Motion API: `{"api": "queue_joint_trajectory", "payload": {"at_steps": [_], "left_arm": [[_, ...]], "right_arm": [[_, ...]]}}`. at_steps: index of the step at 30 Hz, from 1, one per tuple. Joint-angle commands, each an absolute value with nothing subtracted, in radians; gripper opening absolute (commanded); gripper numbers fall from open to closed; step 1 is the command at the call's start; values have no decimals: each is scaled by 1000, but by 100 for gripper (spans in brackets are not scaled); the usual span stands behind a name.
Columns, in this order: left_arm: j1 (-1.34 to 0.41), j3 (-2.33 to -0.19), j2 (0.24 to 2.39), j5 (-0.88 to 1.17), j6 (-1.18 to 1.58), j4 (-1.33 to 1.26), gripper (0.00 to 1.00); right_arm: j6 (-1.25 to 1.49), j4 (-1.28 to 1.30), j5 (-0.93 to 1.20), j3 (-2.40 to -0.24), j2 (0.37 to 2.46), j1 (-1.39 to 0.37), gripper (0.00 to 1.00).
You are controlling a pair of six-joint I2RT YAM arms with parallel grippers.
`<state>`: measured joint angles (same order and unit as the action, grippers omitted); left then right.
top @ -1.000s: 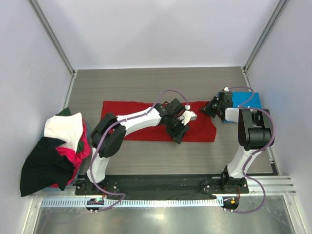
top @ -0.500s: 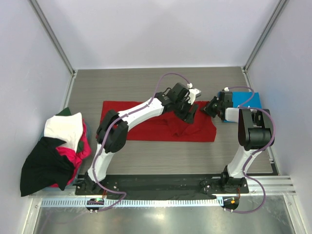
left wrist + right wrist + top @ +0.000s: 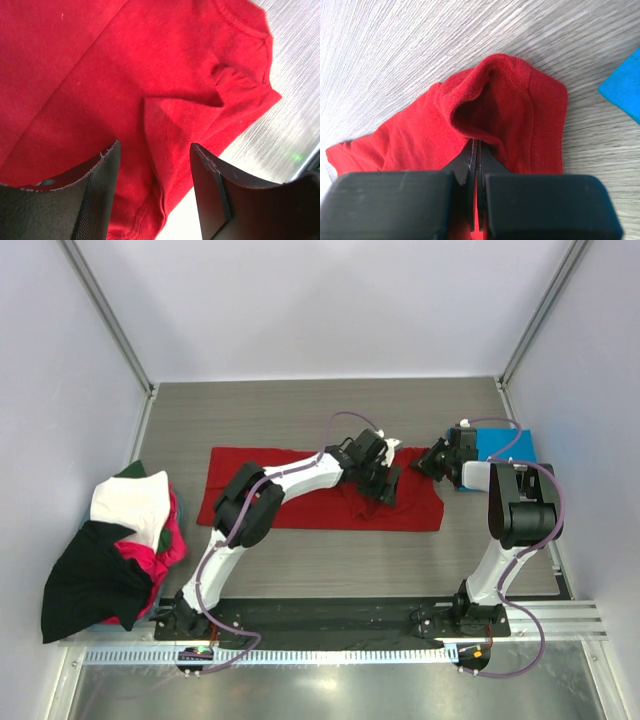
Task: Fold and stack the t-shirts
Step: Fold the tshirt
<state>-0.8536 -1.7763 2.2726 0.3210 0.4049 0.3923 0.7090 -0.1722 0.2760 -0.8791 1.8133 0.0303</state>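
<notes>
The red shirt [image 3: 290, 490] lies spread flat on the surface [image 3: 300, 410], long side running left to right, with some creases near its right end.

The left end effector [image 3: 155, 147] hangs over the right part of the red shirt, its jaws parted about halfway and nothing between them. In the left wrist view a small fold and the hem of the red shirt lie under the gap.

The right end effector [image 3: 475, 150] is at the red shirt's upper right corner. Its jaws are closed tight on the cloth, which bunches up into a raised ridge just ahead of the fingers.

The blue shirt [image 3: 505, 445] lies flat just right of the red shirt, beyond the right end effector.

Well to the left of the red shirt, at the surface's left edge, sits a loose pile [image 3: 110, 550]: a white shirt [image 3: 130, 502] on top, a magenta shirt [image 3: 150, 555] under it and a black shirt [image 3: 85, 580] draped at the near side.
</notes>
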Motion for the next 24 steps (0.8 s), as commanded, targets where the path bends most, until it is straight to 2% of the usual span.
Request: {"api": "queue_joint_trajectory", "payload": {"at_steps": [1,7,20,24], "left_arm": [[-836,-1735,2246,385,512,270,59],[-836,-1626,2220,549,592,137,57],[-839,-1490,2115,633,578,11,56],[-851,-1457,2114,736,584,-92,57]], "right_arm": [[689,-176,285,-894,1813,38,1],[690,-178,291,-896,1815,40,1],[693,-176,299,-899,1832,44,1],[695,-176,304,-899,1836,44,1]]}}
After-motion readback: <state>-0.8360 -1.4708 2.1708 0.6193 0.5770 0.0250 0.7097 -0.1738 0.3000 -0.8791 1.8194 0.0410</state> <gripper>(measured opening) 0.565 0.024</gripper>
